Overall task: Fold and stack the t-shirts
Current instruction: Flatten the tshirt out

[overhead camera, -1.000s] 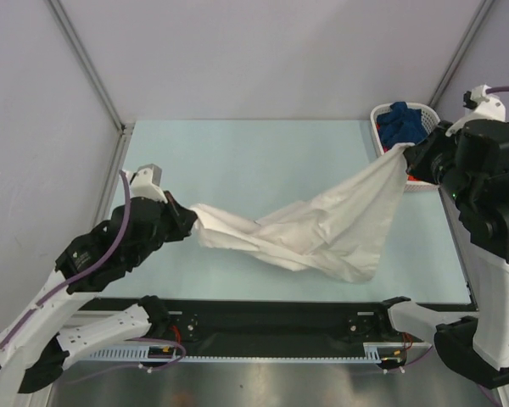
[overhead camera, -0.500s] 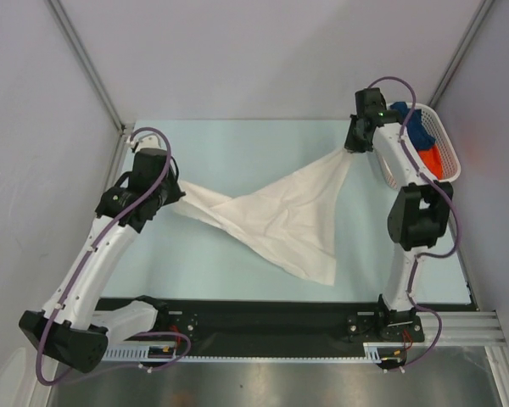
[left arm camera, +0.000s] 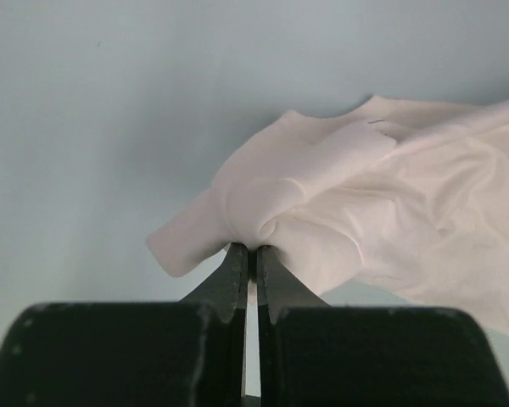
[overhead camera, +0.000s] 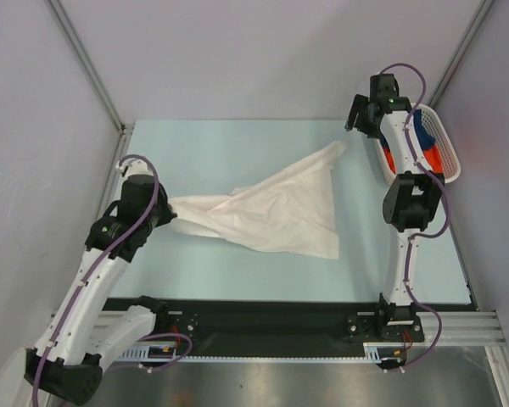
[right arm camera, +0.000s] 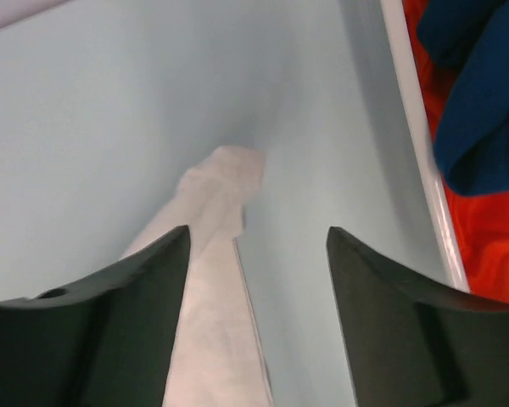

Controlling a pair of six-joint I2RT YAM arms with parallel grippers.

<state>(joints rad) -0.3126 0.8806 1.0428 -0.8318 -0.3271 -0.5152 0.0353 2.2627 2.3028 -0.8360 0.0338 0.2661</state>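
Jaws of the left gripper (left arm camera: 253, 250) are seen pressed together on a bunched fold of the white shirt (left arm camera: 365, 195), well above the table (overhead camera: 237, 148) at its left side. Jaws of the right gripper (right arm camera: 256, 242) are spread wide with nothing between them. The shirt's far tip is seen lying on the table just below and ahead of the gap, not touched.

From the left pinch the shirt is drawn out toward the far right, twisted rope-like near the grip and fanning into a rough triangle past mid-table. Its long axis is judged to run on a diagonal, near-left to far-right, ending in a narrow point just short of the right gripper. That arm is much the nearer to the far tip. A loose lower corner is noted toward the near edge, between the arms and closer to the right one. Any regrasp for spreading is judged to hinge on this layout.

Basket (overhead camera: 452, 170) is noted at the far right corner, beside the right arm, holding a blue shirt (right arm camera: 483, 110) and an orange shirt (right arm camera: 492, 246).

Not made out: collar, sleeves, any print, or which part of the shirt is pinched. The basket is partly covered by the arm from above and cut off in the wrist view.
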